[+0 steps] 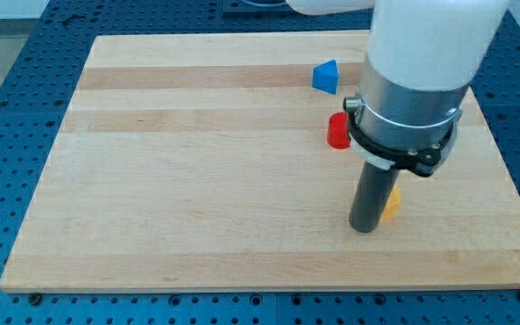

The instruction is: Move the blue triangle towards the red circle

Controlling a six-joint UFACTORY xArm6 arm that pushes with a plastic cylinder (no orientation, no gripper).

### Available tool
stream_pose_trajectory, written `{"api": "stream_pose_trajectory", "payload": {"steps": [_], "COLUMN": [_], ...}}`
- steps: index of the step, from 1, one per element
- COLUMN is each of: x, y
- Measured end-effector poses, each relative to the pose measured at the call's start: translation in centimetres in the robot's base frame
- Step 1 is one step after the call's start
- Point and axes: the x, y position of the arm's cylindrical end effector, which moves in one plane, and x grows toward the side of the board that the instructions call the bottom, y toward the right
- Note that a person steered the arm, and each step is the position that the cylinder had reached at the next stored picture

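The blue triangle [326, 76] lies on the wooden board [197, 181] near the view's top, right of centre. The red circle [337, 131], a short red cylinder, stands just below it, partly hidden by the arm's collar. My tip [364, 227] rests on the board well below both, towards the view's bottom right. A yellow block [391, 205] sits right beside the rod on its right, mostly hidden by it; its shape is unclear.
The white and grey arm body [418, 81] hangs over the board's right side and hides what lies behind it. A blue perforated table [16, 108] surrounds the board.
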Motion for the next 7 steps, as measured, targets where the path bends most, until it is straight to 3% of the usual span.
{"api": "stream_pose_trajectory", "payload": {"steps": [1,2,7], "x": [-0.6,-2.9,-28.1], "y": [-2.8,-9.2,-11.1]}}
